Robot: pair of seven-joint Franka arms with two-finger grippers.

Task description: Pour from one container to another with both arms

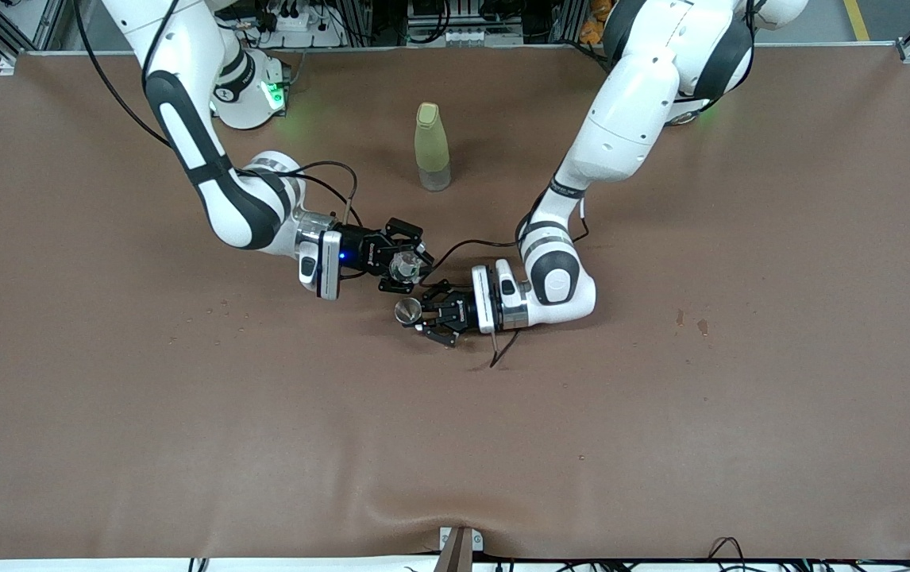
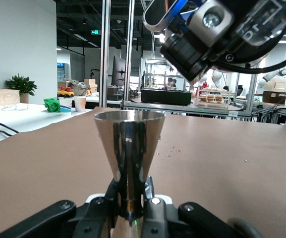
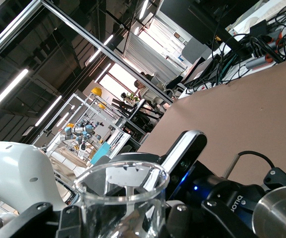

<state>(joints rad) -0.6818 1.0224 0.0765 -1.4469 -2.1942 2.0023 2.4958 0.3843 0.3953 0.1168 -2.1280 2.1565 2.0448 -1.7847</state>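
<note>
My left gripper (image 1: 417, 314) is shut on the waist of the steel jigger (image 1: 406, 311), low over the middle of the table. In the left wrist view the jigger (image 2: 129, 134) stands upright between the fingers of that gripper (image 2: 130, 201), its open mouth up. My right gripper (image 1: 412, 266) is shut on the clear glass cup (image 1: 404, 268), held tipped just above and beside the jigger. The right wrist view shows the cup (image 3: 120, 196) in that gripper (image 3: 119, 224), with the scene tilted. I cannot see whether anything is in the cup.
A tall yellow-green bottle (image 1: 432, 147) stands upright farther from the front camera, between the two arms. Small specks (image 1: 225, 306) lie toward the right arm's end, dark stains (image 1: 689, 320) toward the left arm's end. A loose cable (image 1: 503, 349) trails under the left wrist.
</note>
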